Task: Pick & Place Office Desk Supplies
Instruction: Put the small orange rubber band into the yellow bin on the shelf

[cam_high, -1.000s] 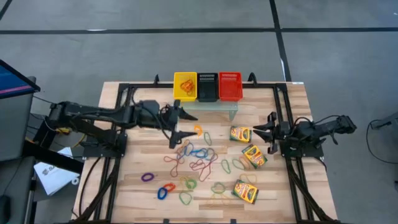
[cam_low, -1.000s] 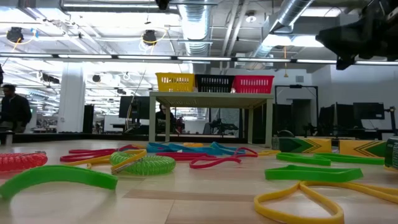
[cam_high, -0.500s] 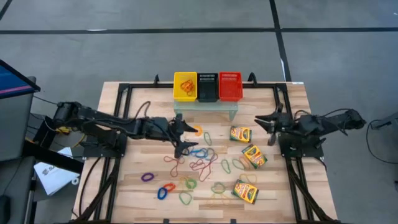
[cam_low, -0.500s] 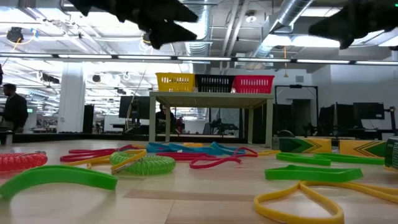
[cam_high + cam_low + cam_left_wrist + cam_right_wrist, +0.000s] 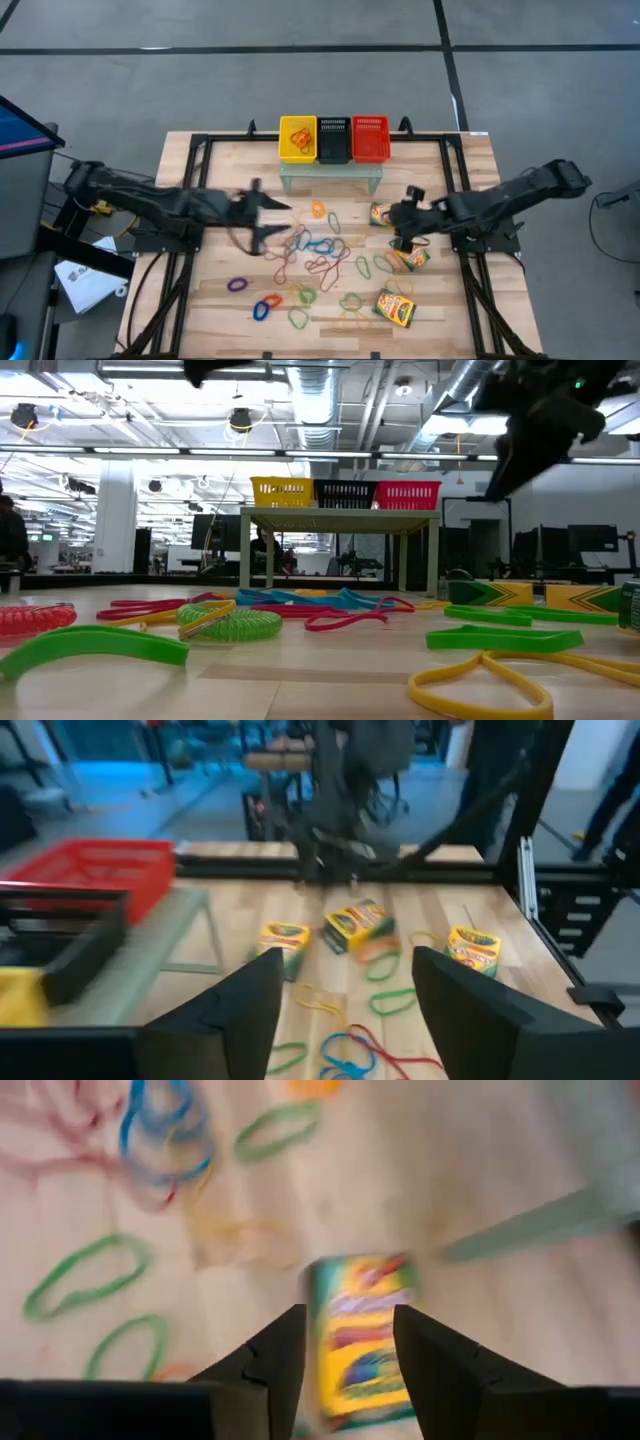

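Note:
Many coloured rubber-band loops (image 5: 315, 252) lie spread on the middle of the wooden table. Three yellow-and-green crayon boxes lie flat on the right side: one far (image 5: 383, 213), one in the middle (image 5: 412, 256), one near (image 5: 396, 308). My right gripper (image 5: 398, 228) is open above the far and middle boxes; in the right wrist view a crayon box (image 5: 360, 1335) shows between its spread fingers (image 5: 348, 1315), and it is high over the table in the low view (image 5: 530, 430). My left gripper (image 5: 272, 222) is open and empty over the left edge of the bands (image 5: 347, 965).
A yellow basket (image 5: 297, 138), a black basket (image 5: 333, 139) and a red basket (image 5: 370, 138) stand on a small raised shelf (image 5: 330, 176) at the table's far edge. The yellow one holds orange bands. Black frame rails (image 5: 455, 180) run along the table's sides.
My left gripper has drawn back toward the table's left and near edges, away from the far bands, staying open. My right gripper has moved toward the table's left, over the crayon boxes, and tipped its fingers downward, opening.

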Motion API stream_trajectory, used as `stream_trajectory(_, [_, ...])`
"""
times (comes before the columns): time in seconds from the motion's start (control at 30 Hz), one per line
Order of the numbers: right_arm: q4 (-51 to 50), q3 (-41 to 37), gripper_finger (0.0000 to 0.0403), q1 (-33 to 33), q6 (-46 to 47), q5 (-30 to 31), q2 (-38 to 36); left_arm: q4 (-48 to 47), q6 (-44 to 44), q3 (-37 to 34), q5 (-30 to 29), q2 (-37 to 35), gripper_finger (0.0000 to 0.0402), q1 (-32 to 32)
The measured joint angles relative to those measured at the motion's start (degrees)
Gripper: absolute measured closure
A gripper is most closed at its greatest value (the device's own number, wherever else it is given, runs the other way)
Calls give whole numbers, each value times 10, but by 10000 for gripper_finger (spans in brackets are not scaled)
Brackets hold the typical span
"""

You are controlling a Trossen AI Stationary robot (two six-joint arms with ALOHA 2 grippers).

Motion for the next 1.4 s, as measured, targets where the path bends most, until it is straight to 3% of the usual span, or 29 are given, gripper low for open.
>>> stream_trajectory(0.17, [5,-8,247,5,30,-86,47,-33,0,-68,-45,-157,218,-44])
stream_trajectory(0.37, [41,-8,247,24,21,-95,85,-25,-4,-174,-66,-333,241,-74])
stream_trajectory(0.53, [34,-8,246,25,14,-104,122,-15,-20,-242,-69,-427,252,-76])
stream_trajectory(0.67, [43,-7,246,28,10,-124,156,-9,-21,-260,-68,-454,252,-76])
stream_trajectory(1.13, [62,-3,254,35,-30,-142,267,6,-21,-260,-68,-441,253,-76])
stream_trajectory(1.4, [72,-6,392,36,-34,-153,261,12,-21,-260,-68,-439,256,-76])
